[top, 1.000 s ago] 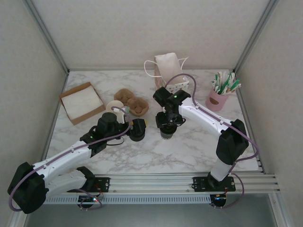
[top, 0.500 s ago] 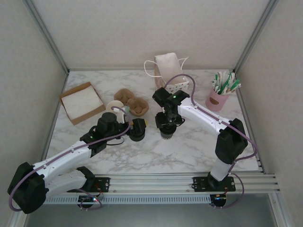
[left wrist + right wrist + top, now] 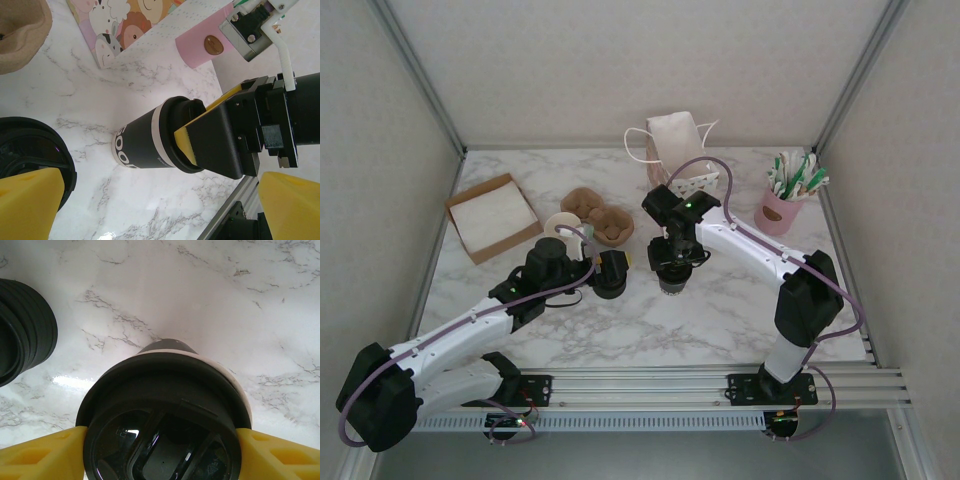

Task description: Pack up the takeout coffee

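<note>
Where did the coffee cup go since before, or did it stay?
No, it stayed. The coffee cup sits equally far right of the black lid pile.

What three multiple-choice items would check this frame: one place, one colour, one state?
1. Where does the pink holder stand?
A. back right of the table
B. front left
C. inside the paper bag

2. Main wall colour of the takeout coffee?
A. white
B. black
C. pink

3. How is the right gripper?
A. open over bare marble
B. shut on a napkin
C. shut on the takeout coffee's lid

Key: A, it stands near the far right corner; B, the left wrist view shows a black wall; C, yellow fingers press both sides of the lid.
</note>
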Controlling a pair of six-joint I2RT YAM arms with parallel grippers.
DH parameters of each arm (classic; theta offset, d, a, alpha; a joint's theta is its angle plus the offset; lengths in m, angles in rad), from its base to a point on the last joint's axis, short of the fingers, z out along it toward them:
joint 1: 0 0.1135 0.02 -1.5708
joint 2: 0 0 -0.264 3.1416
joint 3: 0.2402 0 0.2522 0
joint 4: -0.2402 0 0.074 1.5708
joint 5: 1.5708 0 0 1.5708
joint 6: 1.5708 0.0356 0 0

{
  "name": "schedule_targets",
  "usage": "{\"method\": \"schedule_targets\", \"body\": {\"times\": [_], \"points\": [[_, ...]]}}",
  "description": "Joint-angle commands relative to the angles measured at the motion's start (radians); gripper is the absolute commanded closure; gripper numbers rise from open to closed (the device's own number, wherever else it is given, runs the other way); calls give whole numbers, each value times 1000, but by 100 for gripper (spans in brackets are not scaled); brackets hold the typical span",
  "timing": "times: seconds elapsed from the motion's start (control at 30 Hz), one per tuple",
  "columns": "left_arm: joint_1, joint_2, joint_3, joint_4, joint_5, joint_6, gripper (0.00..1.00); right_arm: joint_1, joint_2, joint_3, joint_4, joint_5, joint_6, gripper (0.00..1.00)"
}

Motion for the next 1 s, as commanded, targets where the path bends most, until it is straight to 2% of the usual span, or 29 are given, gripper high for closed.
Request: {"method": "schedule_targets", "body": {"times": [0.0, 0.7, 0.97], "points": [[11, 7, -10, 31, 4, 11, 0, -5, 5, -26, -5, 24, 0, 29], [11, 28, 1, 39, 11, 11, 0, -6, -15, -15, -28, 48, -5, 29], [11, 33, 1, 44, 12, 10, 0, -8, -39, -8, -14, 13, -7, 29]]}}
